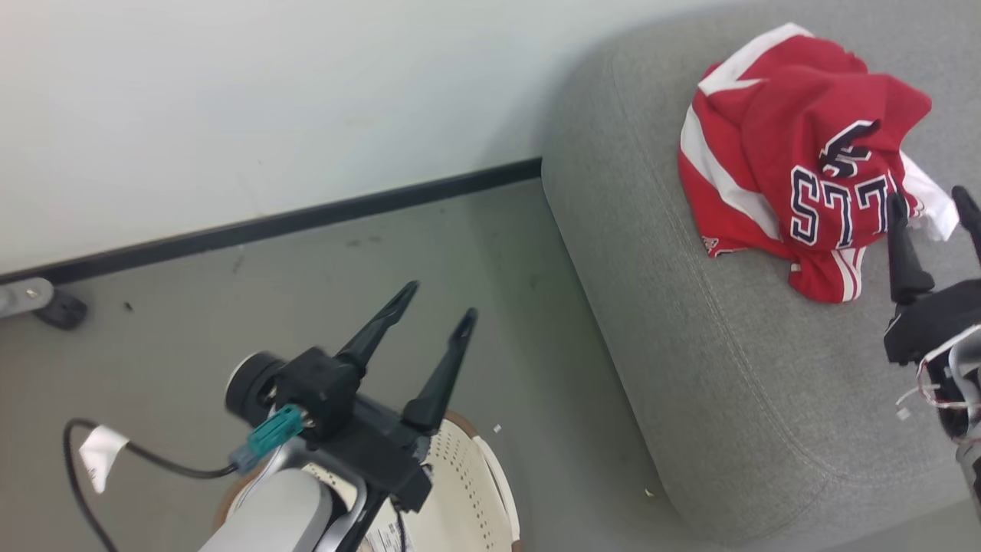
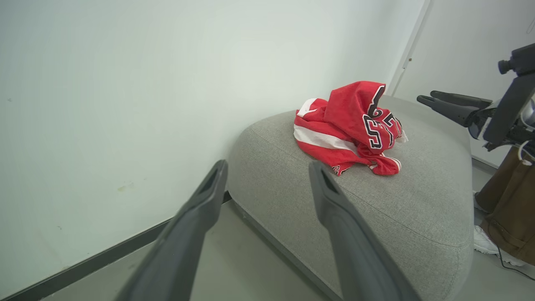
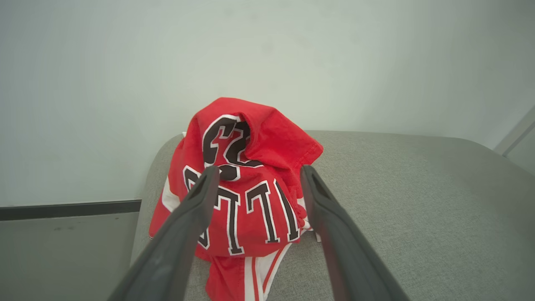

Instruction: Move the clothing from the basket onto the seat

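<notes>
Basket point(image 1: 467, 491): cream, perforated and brown-rimmed. It stands on the floor point(image 1: 306, 307) beside the seat, at the bottom of the head view. The left arm point(image 1: 276, 514) covers most of it, and the part of its inside that shows is perforated wall.
Clothing point(image 1: 797, 169): one crumpled red heap with white stripes and dark, white-edged letters. It lies on the seat toward the wall side, and a bit of white fabric sticks out at one edge.
Seat point(image 1: 690, 345): large grey cushion against the pale wall point(image 1: 268, 100), carrying the clothing.
Left gripper point(image 1: 443, 299): fingers apart, holding nothing. It is above the basket and floor, well apart from the clothing.
Right gripper point(image 1: 927, 195): fingers apart, nothing clamped. It is over the seat just beside the heap, pointing at it.
</notes>
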Robot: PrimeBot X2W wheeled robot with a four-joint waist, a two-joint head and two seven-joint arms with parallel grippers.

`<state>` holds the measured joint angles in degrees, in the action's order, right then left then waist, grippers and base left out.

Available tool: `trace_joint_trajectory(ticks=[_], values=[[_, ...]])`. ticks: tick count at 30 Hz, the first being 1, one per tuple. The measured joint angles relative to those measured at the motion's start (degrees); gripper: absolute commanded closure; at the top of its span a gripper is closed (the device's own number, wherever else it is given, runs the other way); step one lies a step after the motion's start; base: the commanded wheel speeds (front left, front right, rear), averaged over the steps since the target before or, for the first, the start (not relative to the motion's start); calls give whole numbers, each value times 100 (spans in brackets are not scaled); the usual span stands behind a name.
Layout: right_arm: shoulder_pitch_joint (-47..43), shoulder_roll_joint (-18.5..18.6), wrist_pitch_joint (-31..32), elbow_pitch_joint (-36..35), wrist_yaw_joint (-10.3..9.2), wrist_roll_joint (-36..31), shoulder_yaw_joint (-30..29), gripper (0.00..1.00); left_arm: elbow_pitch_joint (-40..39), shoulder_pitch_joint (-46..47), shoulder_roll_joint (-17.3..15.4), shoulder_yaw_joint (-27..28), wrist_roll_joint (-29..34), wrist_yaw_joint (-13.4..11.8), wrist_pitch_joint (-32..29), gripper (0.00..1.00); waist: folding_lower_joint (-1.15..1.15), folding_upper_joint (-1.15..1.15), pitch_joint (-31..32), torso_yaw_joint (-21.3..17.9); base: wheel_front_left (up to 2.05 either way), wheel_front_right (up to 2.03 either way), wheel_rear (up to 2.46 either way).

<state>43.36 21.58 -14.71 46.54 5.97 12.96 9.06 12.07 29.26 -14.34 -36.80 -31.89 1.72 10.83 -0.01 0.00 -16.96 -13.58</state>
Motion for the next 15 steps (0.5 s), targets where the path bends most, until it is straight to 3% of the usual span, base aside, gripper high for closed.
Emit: trace_joint_trajectory(ticks=[15], values=[[-1388, -405, 0, -1341, -170, 7, -68, 0, 281, -1349, -301, 762, -259, -686, 259, 0, 0, 0, 773, 572, 0, 0, 0]])
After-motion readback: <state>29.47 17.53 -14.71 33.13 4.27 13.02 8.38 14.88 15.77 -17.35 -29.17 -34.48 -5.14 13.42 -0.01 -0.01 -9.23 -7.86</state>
